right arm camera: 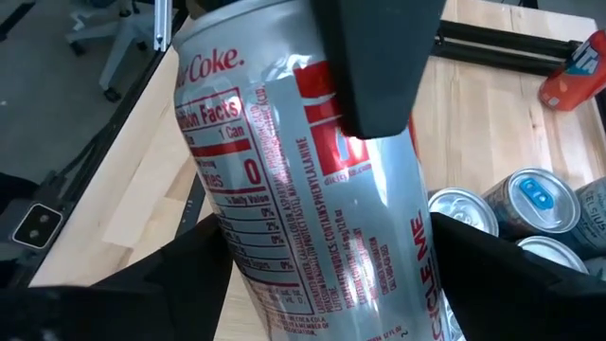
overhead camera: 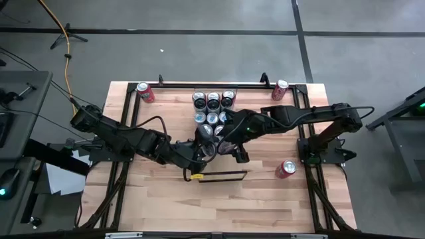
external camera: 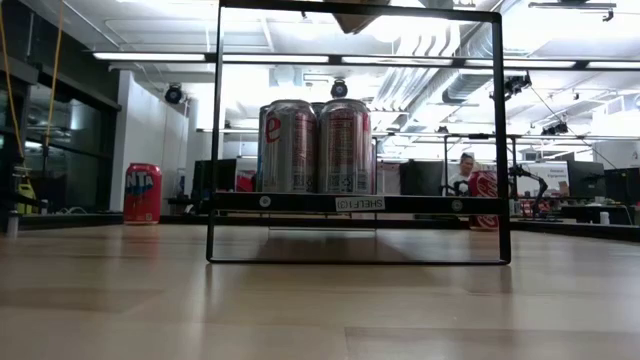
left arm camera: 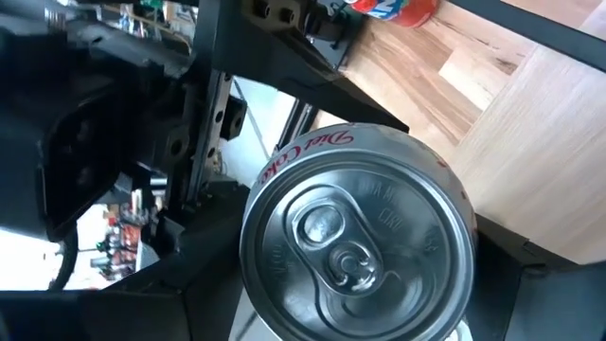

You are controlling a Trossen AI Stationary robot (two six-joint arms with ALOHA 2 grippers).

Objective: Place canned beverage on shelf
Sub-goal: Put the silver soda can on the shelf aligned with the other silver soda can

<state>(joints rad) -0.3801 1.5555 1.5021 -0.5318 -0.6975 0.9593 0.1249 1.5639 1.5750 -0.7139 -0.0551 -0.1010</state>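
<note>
1. The Diet Coke can (right arm camera: 275, 218) is held tilted in the air over the middle of the counter (overhead camera: 166, 199), between the two arms
2. The right gripper (overhead camera: 224, 141) reaches in from the right and is clamped on the can's sides
3. The left gripper (overhead camera: 201, 147) comes in from the left and lies against the same can; I cannot tell whether it grips
4. Just beyond, a cluster of silver cans (overhead camera: 212, 109) stands upright
5. In the low view, two silver cans (external camera: 316, 145) stand side by side on the shelf (external camera: 420, 203)
6. Three red cans sit apart: far left (overhead camera: 145, 93), far right (overhead camera: 280, 89) and near right (overhead camera: 285, 168)
</note>
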